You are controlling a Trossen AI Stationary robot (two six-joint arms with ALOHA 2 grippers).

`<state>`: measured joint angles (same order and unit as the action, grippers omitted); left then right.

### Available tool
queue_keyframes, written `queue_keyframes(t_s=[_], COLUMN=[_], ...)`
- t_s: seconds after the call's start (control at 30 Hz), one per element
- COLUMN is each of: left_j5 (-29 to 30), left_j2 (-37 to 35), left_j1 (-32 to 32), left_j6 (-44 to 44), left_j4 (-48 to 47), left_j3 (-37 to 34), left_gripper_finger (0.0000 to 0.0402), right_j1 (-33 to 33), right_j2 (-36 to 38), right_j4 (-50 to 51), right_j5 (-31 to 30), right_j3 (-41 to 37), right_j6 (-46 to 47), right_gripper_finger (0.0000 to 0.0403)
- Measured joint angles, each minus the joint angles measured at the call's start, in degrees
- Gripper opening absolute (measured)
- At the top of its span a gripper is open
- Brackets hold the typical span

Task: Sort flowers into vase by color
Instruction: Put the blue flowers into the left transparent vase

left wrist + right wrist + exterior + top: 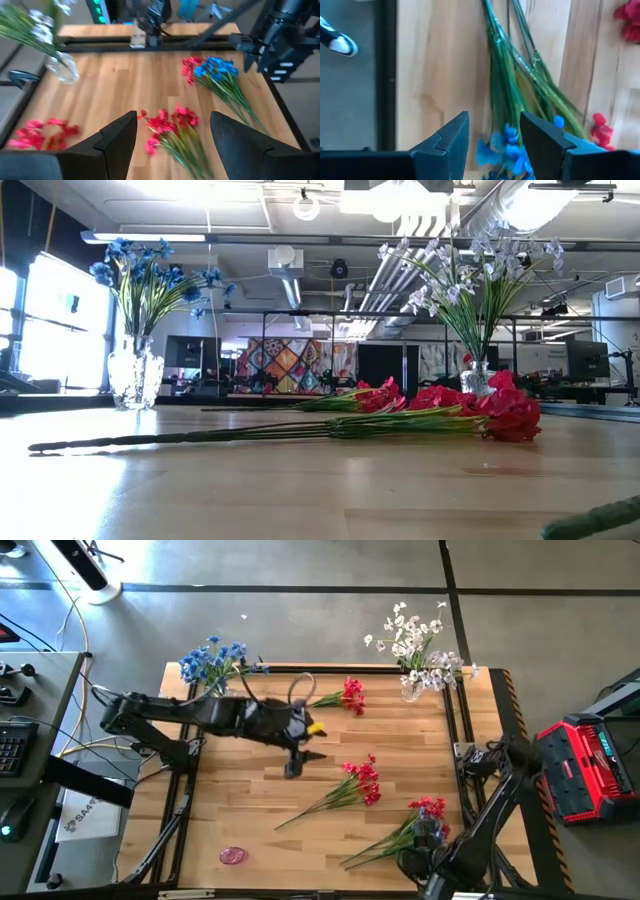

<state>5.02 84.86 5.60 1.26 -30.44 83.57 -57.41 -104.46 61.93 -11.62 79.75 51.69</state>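
Three sprays lie flat on the table: a red one [346, 696] at the far side, a red one [352, 785] in the middle, and a mixed blue and red bunch [420, 825] near the right edge. A glass vase of blue flowers [214, 664] stands at the far left corner, a vase of white flowers [416, 652] at the far right. My left gripper [293, 768] hovers open over the table's middle, with the middle red spray [172, 125] ahead of it. My right gripper [495, 120] is open, its fingers on either side of the blue blossoms [506, 150] and green stems [512, 75], touching nothing I can see.
A small pink piece [233, 856] lies near the table's near edge on the left. Dark rails run along the table's left and right edges. A red case [588, 765] sits off the table to the right. Bare wood [240, 800] lies between the near left and the middle.
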Motion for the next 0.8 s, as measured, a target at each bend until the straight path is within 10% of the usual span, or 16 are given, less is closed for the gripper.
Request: queue_keyframes(t_s=[0.8], left_j5=[8.44], left_j2=[4.46], left_j1=[13.89], left_j6=[17.50], left_j4=[-4.26], left_j3=[-0.39], left_gripper_finger=[0.0239], right_j1=[4.96], right_j2=[-3.15], right_j4=[-20.94], right_j5=[8.15], right_j3=[-13.31], right_j6=[-4.08], right_gripper_finger=[0.0117])
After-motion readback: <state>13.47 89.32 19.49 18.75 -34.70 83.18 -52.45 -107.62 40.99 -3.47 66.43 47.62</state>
